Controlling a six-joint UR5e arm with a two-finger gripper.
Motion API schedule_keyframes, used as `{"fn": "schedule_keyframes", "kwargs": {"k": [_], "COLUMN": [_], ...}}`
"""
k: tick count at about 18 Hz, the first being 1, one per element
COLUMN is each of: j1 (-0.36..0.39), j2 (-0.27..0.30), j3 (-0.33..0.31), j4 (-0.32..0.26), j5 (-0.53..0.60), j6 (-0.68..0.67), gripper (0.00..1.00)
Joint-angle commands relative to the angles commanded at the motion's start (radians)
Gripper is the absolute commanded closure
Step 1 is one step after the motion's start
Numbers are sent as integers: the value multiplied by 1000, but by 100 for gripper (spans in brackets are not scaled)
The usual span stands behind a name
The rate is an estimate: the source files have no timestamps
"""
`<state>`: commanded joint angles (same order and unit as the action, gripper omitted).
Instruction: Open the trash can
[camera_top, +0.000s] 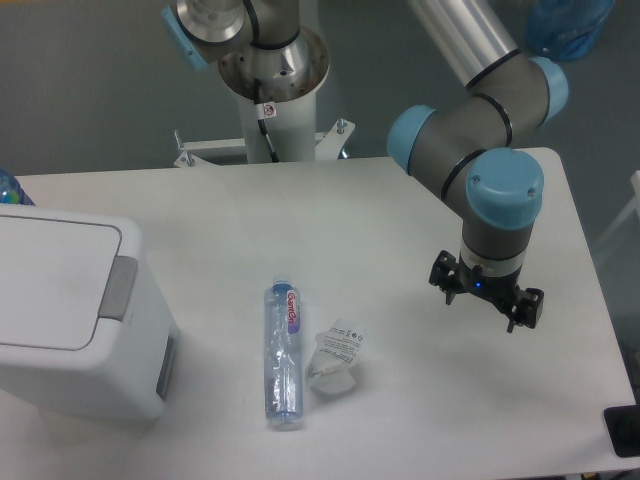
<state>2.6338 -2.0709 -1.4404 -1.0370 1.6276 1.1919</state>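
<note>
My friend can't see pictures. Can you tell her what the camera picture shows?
A robot arm's gripper hangs over the right side of a white table, holding nothing. At the left edge sits a big white trash can with its lid shut and a grey push tab. Between them lie a clear plastic bottle and a crumpled wrapper.

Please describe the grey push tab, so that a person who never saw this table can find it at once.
Find the big white trash can at the table's left edge. On its flat lid, the edge facing the lying bottle carries the grey push tab, the only grey patch on top.
</note>
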Motion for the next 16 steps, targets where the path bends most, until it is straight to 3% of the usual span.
{"fn": "schedule_keyframes", "kwargs": {"k": [5, 9, 12, 16], "j1": [0, 0, -6, -71], "j2": [5, 64, 184, 302], "j3": [0, -28, -106, -156], "j4": [9, -1, 2, -12], "j5": [-3, -66, -144, -254], "j6": [-3, -67, -224, -369], "gripper": [0, 0, 0, 0]}}
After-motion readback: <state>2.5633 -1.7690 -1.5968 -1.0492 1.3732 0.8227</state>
